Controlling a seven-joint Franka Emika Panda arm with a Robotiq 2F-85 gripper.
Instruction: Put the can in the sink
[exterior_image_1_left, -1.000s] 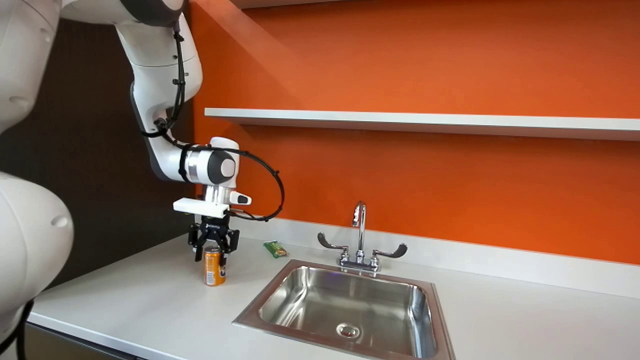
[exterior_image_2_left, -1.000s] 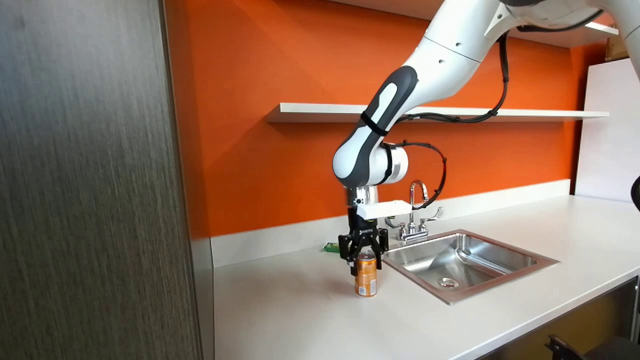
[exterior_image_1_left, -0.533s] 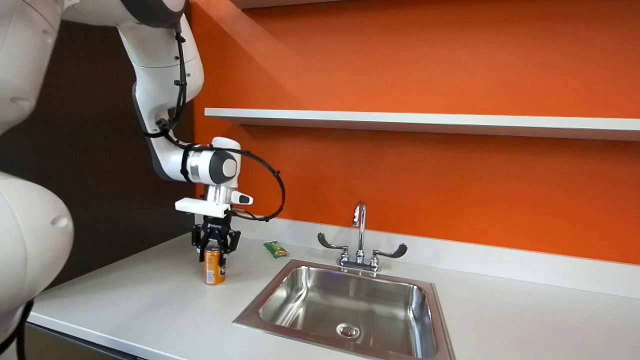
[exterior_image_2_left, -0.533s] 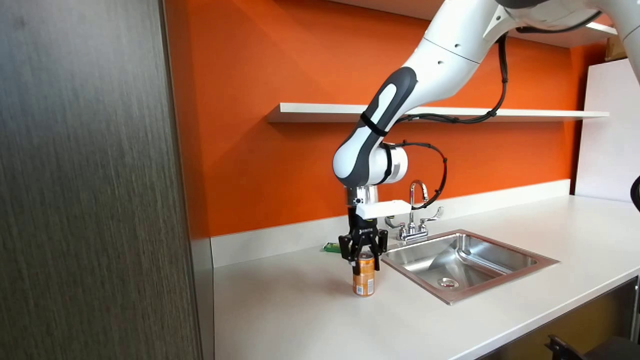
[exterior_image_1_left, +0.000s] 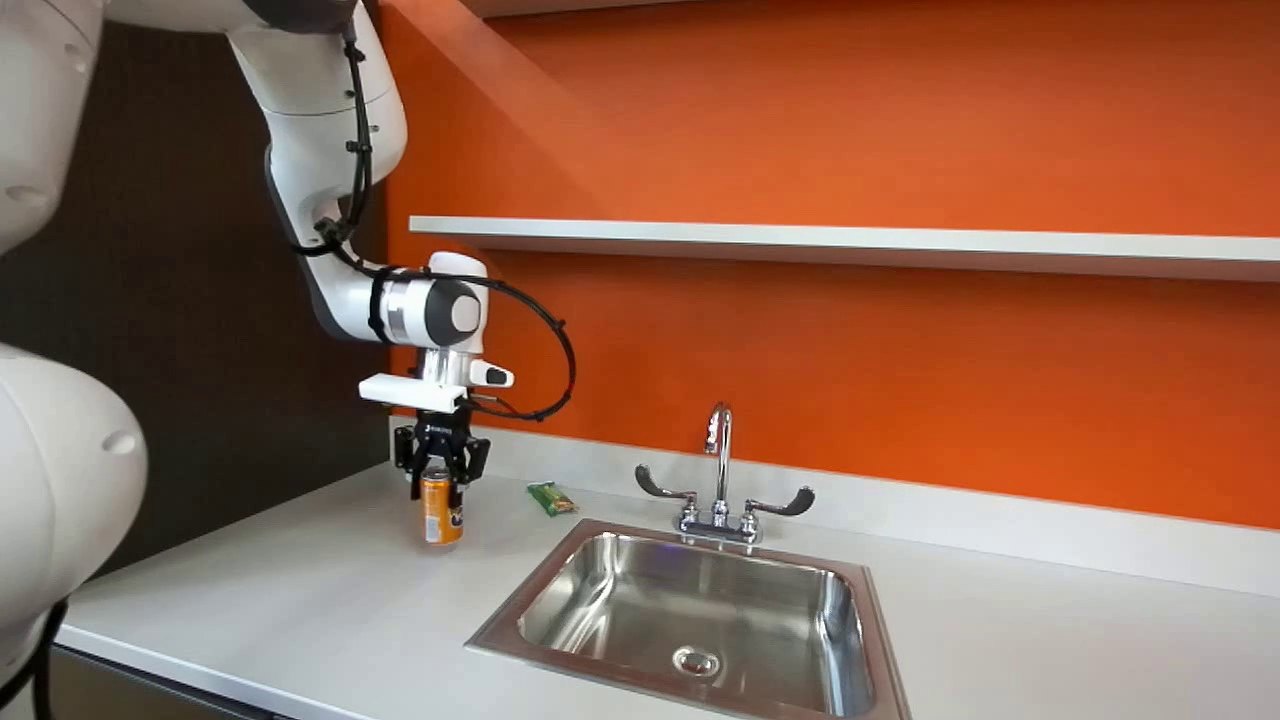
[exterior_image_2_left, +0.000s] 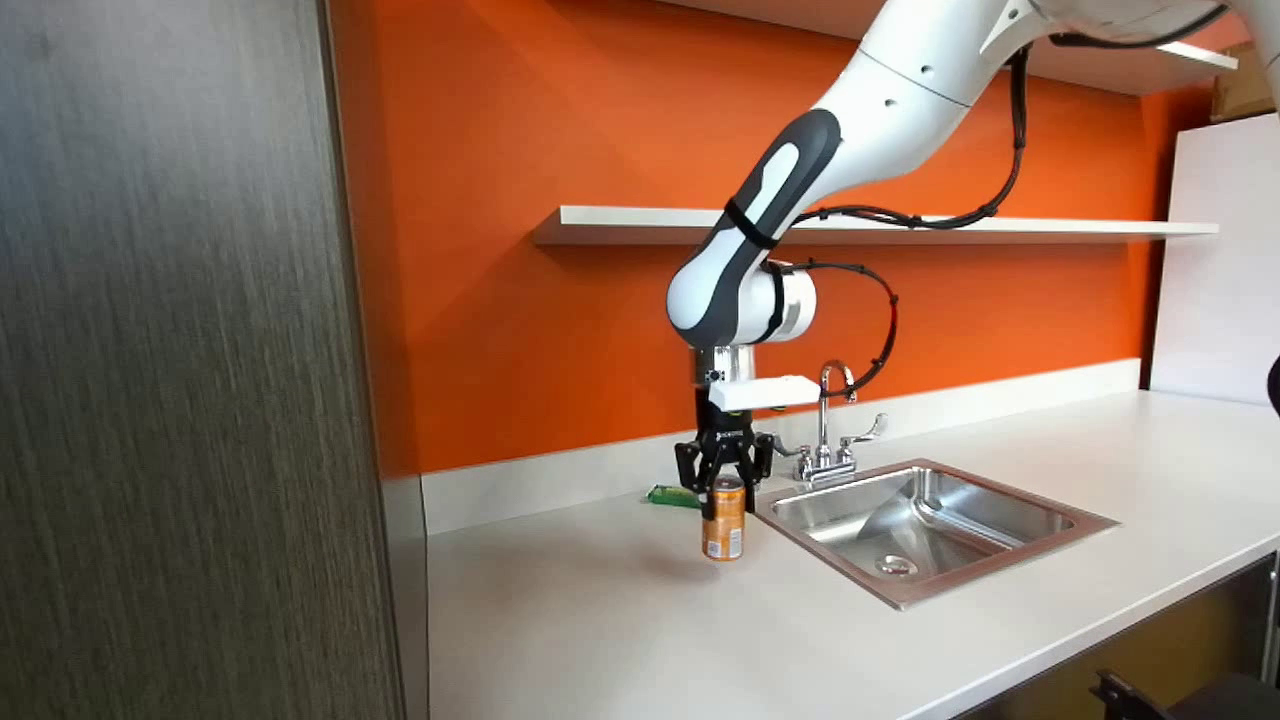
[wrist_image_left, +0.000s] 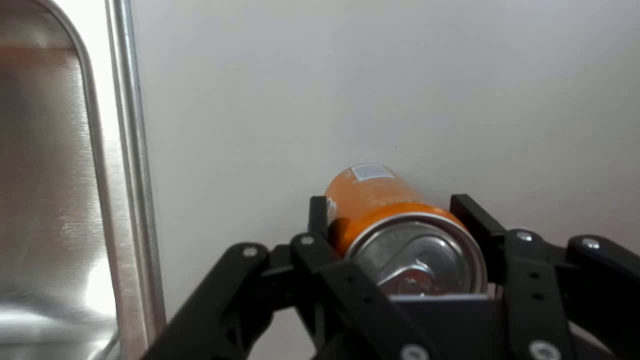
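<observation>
In an exterior view the arm (exterior_image_1_left: 335, 150) bends down from the upper left to a gripper (exterior_image_1_left: 436, 496) pointing straight down left of centre, jaws clamped snugly on the upper part of the can (exterior_image_1_left: 438, 515). Both sit higher than half a second ago, the can just off the counter (exterior_image_1_left: 300, 590). The wrist view's left edge cuts off the sink (wrist_image_left: 120, 200); the can's underside is hidden there.
</observation>
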